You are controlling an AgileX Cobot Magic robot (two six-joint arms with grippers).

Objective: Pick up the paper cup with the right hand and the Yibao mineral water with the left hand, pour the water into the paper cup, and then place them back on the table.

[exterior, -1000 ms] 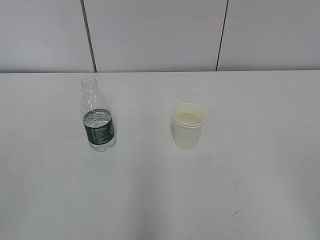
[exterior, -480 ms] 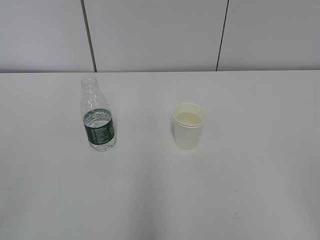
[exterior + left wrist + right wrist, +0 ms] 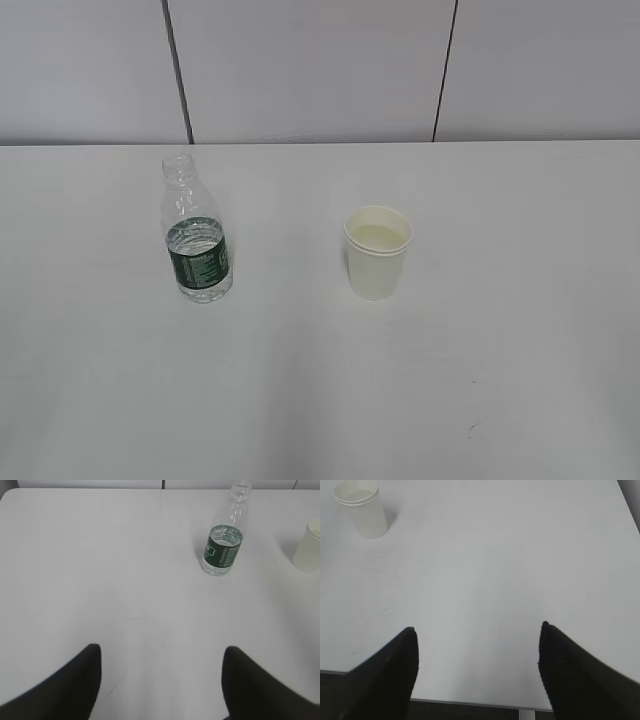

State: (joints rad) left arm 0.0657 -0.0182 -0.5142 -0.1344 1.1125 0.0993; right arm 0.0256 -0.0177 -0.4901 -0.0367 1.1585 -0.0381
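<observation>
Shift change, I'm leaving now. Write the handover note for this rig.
Left hand: open, empty, pulled back from the Yibao mineral water.
Right hand: open, empty, well back from the paper cup.
Bottle upright on the table, uncapped, partly full. Cup upright to its right, apart, holding liquid.
Done, apparently: pouring, both set down.
Left: seemingly nothing; just confirm.

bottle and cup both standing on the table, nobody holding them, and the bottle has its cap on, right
Not quite: the Yibao mineral water has no cap; the exterior view shows its ribbed neck ending in an open mouth. The rest holds. It and the paper cup stand upright and apart on the table, and the left pincer and right pincer are open, well back from both.
</observation>
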